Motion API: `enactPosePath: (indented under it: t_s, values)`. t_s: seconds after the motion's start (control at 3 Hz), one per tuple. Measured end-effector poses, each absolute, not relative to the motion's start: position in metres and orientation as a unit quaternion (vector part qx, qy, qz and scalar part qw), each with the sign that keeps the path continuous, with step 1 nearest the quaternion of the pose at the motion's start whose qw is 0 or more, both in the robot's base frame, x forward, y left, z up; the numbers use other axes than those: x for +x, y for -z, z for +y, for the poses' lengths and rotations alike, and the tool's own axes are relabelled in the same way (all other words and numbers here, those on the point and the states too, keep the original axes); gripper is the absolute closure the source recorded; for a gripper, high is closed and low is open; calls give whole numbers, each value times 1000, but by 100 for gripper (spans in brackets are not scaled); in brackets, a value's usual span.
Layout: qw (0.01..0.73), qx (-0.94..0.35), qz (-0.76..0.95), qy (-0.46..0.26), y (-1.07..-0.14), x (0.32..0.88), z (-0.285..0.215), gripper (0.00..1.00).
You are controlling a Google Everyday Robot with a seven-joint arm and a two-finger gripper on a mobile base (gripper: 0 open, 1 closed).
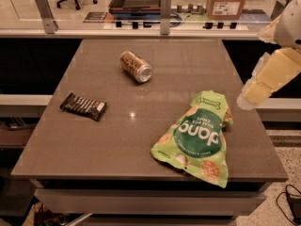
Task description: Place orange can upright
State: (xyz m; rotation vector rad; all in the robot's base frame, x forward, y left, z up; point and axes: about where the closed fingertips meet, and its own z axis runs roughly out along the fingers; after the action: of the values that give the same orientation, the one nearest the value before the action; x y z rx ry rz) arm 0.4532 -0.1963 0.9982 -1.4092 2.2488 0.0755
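Observation:
The orange can [135,66] lies on its side on the far middle of the brown table [94,140], with its silver end turned toward the front right. My arm comes in from the right edge of the view. Its cream-coloured end with the gripper [248,97] hangs over the table's right edge, just right of the top of the green chip bag [197,138]. The gripper is well to the right of the can and nearer the front, and it touches nothing.
A dark flat candy bar wrapper [83,106] lies on the left of the table. The green chip bag lies at the front right and overhangs the front edge. A rail with posts [164,8] runs behind the table, and a cardboard box [227,1] stands beyond it.

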Motion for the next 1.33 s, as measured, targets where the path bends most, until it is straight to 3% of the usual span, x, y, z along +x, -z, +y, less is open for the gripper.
enactPosePath:
  t_s: [1.33]
  values:
    - [311, -349, 882, -65, -1020, 528, -146, 0]
